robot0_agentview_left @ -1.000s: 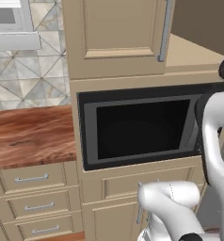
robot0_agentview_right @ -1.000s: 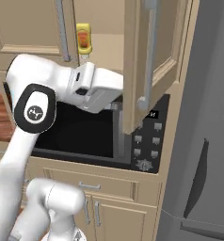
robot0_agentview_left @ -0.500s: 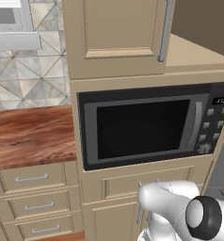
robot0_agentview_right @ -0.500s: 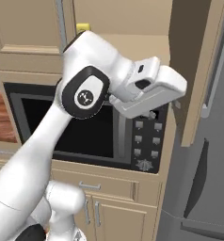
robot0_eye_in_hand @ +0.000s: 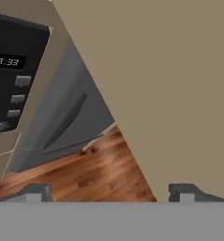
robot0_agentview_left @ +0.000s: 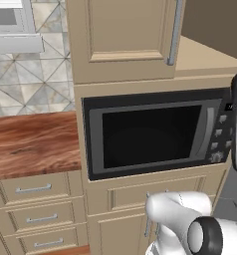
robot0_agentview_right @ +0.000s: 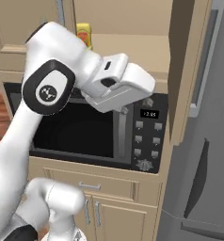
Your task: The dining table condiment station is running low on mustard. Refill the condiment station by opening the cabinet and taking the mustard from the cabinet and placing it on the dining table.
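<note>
Two of my fingertips (robot0_eye_in_hand: 36, 192) stand wide apart with nothing between them, so my gripper (robot0_eye_in_hand: 111, 194) is spread and empty, facing the swung-open cabinet door (robot0_agentview_right: 189, 70) near the microwave (robot0_agentview_right: 100, 129). Farther back and above my hand, the mustard (robot0_agentview_right: 84, 34) stands on the cabinet shelf.

The cabinet's right door (robot0_agentview_right: 187, 70) is standing swung open, leaving the shelf opening (robot0_agentview_right: 128, 28) clear toward the mustard (robot0_agentview_right: 84, 34).
</note>
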